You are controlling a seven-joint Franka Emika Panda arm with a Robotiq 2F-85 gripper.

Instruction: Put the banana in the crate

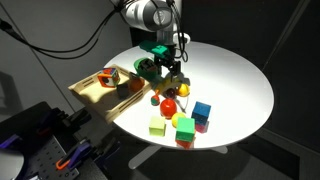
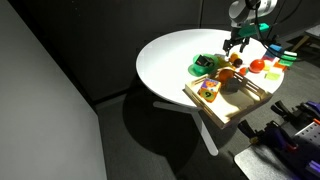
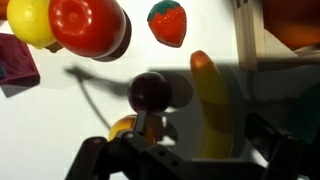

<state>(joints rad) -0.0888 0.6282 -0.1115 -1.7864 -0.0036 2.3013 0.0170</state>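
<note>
**Position.** In the wrist view the banana [image 3: 207, 100] lies flat on the worktop [image 1: 235, 80], lengthwise towards the camera, just beside the rim of the crate [image 3: 250, 40] and outside it. A dark red ball [image 3: 150, 92] sits close on its other side; a strawberry [image 3: 167, 22] lies farther off. In both exterior views the banana shows just below the gripper.

**Jaws.** The jaws stand apart and empty above the worktop, one finger on either side of the banana's near end.

**Handling.** The banana is probably a light, rigid toy with a smooth, rounded skin. It may slip or roll under an off-centre pinch.

**Grip point.** Take hold across the middle of its length, where it is thickest, with the fingers square to its long axis.

**Caution.** The crate rim and the ball leave little room. A finger that touches either may push the banana askew.
</note>
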